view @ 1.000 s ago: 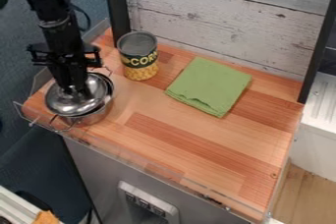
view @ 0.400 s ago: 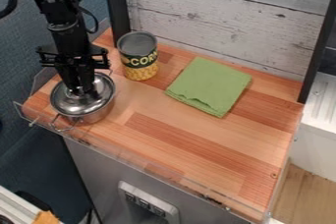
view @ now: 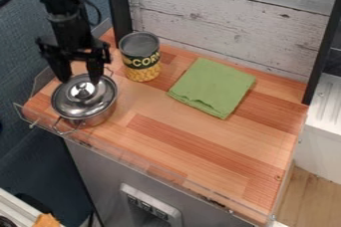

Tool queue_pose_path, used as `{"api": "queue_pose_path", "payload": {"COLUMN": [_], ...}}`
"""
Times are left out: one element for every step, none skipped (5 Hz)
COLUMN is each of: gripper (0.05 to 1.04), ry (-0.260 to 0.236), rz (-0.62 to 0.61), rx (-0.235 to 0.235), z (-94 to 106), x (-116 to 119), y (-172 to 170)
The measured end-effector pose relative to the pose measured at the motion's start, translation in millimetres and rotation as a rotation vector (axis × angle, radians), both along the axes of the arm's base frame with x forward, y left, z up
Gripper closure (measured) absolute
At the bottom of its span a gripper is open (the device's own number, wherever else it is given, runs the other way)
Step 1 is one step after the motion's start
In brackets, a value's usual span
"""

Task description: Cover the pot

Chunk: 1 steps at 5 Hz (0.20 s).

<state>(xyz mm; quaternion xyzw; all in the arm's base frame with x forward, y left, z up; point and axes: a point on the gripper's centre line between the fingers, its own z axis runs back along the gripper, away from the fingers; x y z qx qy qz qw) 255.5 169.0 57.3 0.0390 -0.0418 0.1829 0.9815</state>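
Our black two-finger pincer [view: 79, 78] gapes wide, empty; we should rise straight, clear of the round silvery metal lid [view: 83, 103] below.

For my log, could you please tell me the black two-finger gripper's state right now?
Black two-finger gripper: open, holding nothing, jaws apart over the round, shiny metal lid.

Your black gripper [view: 79, 80] hung open; below its fingers, a round silver metal lid [view: 69, 104] covered a silver metal pot [view: 100, 117], nearer them than the folded green cloth [view: 213, 86].
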Motion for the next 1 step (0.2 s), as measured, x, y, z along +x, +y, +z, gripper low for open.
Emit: {"api": "queue_pose_path", "payload": {"gripper": [0.074], "ry": [-0.001], "rz": [-0.043], "rx": [0.022], "z": [13.3], "x": [-2.9], "y": [0.6]}}
